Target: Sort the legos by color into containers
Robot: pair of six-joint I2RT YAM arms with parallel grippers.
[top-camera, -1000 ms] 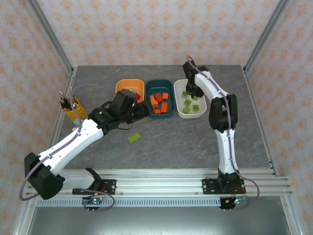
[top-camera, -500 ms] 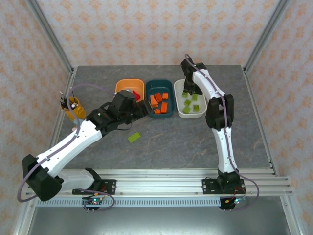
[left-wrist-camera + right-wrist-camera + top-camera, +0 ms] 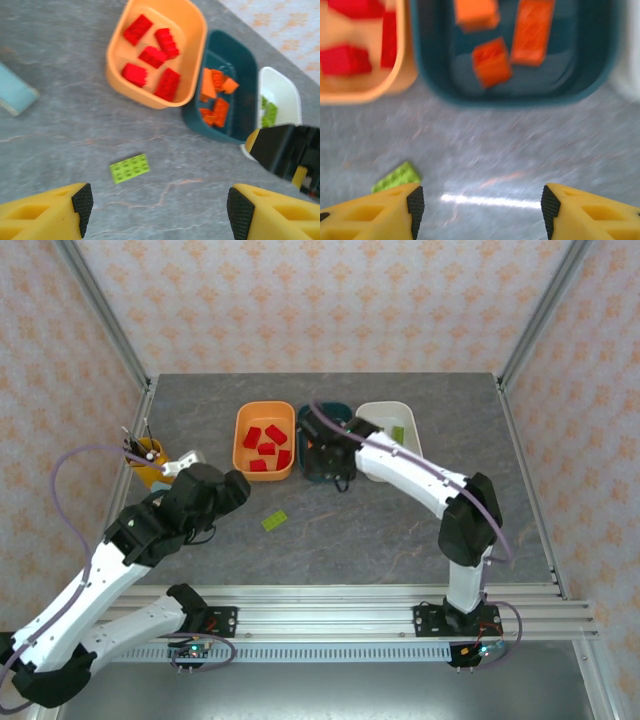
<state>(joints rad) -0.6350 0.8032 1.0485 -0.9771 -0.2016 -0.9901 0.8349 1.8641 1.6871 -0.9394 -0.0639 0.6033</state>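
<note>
Nearly finished, judging by the layout. Sorted already: five red bricks [image 3: 150, 56] in the orange tub [image 3: 114, 55], a heap of orange bricks [image 3: 216, 97] in the dark teal tub [image 3: 192, 117], light green bricks [image 3: 269, 112] in the white tub [image 3: 282, 87]. Left to do: one flat stray brick [image 3: 129, 168], light green, two studs by four, lying alone on the worktop [image 3: 400, 530] in front of the orange tub, apart from all three tubs. Left tool [image 3: 160, 207] spread wide above that stray brick, pinching nothing. Right tool [image 3: 477, 205] likewise spread and empty, well above the worktop just in front of the dark teal tub, with a corner of the stray brick in view beyond one finger. Glossy moulded plastic throughout: studded, hard-edged bricks; smooth, round-cornered tubs. Matte grey worktop, veined like marble.
</note>
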